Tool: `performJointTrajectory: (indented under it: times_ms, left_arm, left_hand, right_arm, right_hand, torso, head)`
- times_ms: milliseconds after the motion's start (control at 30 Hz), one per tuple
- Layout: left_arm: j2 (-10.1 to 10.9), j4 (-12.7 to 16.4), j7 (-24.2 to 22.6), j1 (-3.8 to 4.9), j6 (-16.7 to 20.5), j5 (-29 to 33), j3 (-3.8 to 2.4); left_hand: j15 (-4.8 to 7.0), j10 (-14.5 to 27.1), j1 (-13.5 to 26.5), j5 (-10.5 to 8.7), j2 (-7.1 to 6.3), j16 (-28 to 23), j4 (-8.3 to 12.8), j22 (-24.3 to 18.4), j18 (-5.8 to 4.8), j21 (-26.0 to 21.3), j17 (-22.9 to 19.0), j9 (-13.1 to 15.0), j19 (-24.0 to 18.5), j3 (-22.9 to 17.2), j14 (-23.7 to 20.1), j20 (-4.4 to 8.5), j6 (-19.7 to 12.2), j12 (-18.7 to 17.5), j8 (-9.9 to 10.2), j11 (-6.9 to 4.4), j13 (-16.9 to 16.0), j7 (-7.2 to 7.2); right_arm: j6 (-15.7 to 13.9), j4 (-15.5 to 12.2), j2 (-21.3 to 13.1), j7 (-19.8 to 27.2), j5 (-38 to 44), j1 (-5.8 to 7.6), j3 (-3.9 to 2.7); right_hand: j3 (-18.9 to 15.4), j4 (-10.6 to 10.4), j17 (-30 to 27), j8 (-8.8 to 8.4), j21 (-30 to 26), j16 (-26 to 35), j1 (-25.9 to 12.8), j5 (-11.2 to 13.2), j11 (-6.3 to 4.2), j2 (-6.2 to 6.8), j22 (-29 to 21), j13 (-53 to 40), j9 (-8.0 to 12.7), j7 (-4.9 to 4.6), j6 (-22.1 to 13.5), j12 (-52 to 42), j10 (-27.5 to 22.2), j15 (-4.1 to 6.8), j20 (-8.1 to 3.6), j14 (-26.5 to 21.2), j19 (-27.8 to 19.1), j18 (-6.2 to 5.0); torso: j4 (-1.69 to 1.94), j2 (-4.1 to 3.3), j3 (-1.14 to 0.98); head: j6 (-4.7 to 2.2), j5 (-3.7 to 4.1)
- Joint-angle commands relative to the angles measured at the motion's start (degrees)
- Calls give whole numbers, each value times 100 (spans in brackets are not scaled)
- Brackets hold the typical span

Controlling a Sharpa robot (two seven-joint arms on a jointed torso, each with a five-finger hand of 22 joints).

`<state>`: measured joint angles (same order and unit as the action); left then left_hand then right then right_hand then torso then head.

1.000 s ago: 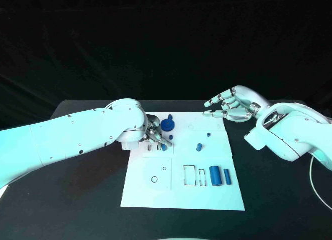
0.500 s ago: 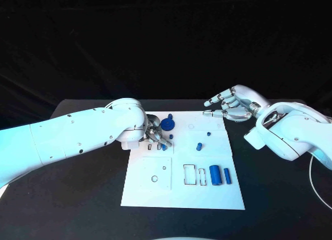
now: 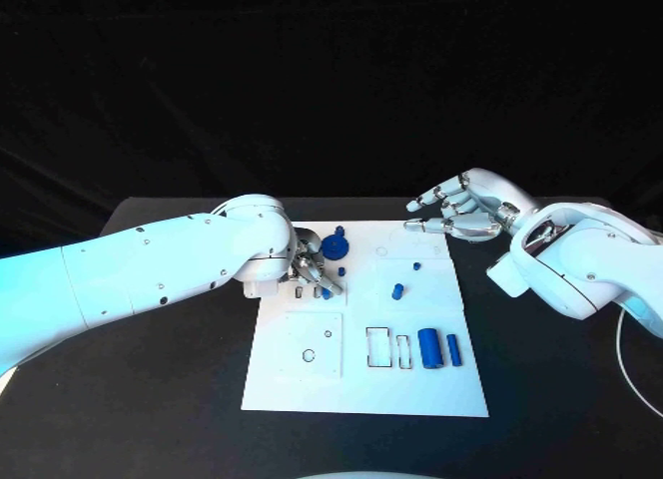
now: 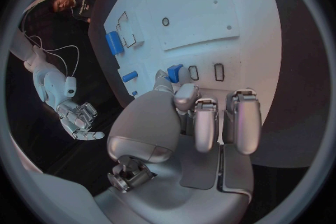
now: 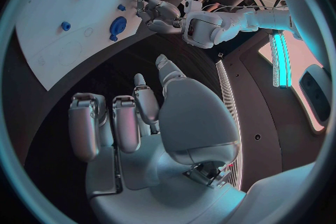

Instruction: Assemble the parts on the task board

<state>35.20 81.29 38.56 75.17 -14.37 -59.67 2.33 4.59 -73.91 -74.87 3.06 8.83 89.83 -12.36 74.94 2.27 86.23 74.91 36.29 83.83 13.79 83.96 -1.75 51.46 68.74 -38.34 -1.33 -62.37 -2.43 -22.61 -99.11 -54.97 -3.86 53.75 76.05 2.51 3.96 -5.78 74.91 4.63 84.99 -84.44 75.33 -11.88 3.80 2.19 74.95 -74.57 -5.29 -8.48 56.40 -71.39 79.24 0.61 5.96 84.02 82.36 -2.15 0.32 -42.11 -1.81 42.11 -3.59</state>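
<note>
Presently: my left hand (image 3: 312,271) pinches a blue part (image 4: 174,73) on the task board (image 3: 418,389) | my right hand (image 3: 458,208) hovers with fingers spread, holding nothing.

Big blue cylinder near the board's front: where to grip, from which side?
Pinch the big blue cylinder across its round flanks at mid-length, coming from above. It lies flat; a thinner blue pin lies close alongside, so the fingers must slip into that gap. Right hand looks free, probably better placed.

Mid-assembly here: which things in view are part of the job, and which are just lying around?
Part of the job:
task board
small blue part at the left hand fingertips
two blue cylinders
round blue part
small blue piece
right hand, empty, beyond the board

Lying about:
white cable on the black table
</note>
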Motion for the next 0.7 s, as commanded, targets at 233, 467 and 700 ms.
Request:
performJointTrajectory:
  times_ms: [233,467,700]
  left_arm:
    - [-23,-19,-2,-3,-64,42,4]
    - [38,28,-24,-22,58,171,-1]
    - [154,125,-62,-41,369,377,-19]
  left_hand:
    - [67,-10,-560,-15,233,17,332,898,-98,30,1509,-3,391,-451,604,65,-122,-22,93,-61,14,46]
    - [63,82,-1109,313,174,17,735,897,-97,24,1509,-73,388,-1383,604,83,-252,-162,322,-39,88,-2]
    - [11,-38,56,269,-1212,17,711,903,-94,8,1509,199,384,-4689,604,14,-150,-163,280,17,96,-48]
  right_arm:
    - [73,3,6,12,7,-3,1]
    - [75,6,8,20,1,-3,1]
    - [45,14,9,38,58,-3,1]
  right_hand:
    - [-29,7,381,18,-20,24,12,-30,-32,-55,475,-10,-9,5,53,-13,6,2,-16,362,-26,-42]
    - [-31,4,381,20,-20,24,14,-37,-33,-61,475,-13,-9,5,57,-18,10,2,-16,362,-26,-42]
    - [-34,2,369,21,-24,30,14,-41,-34,-65,467,-4,-9,6,59,-8,5,3,-17,360,-31,-44]
  torso:
    - [-1,-2,-2]
    - [-2,-4,3]
    - [4,-1,-2]
  head:
    - [9,-3]
    - [11,-2]
    - [3,3]
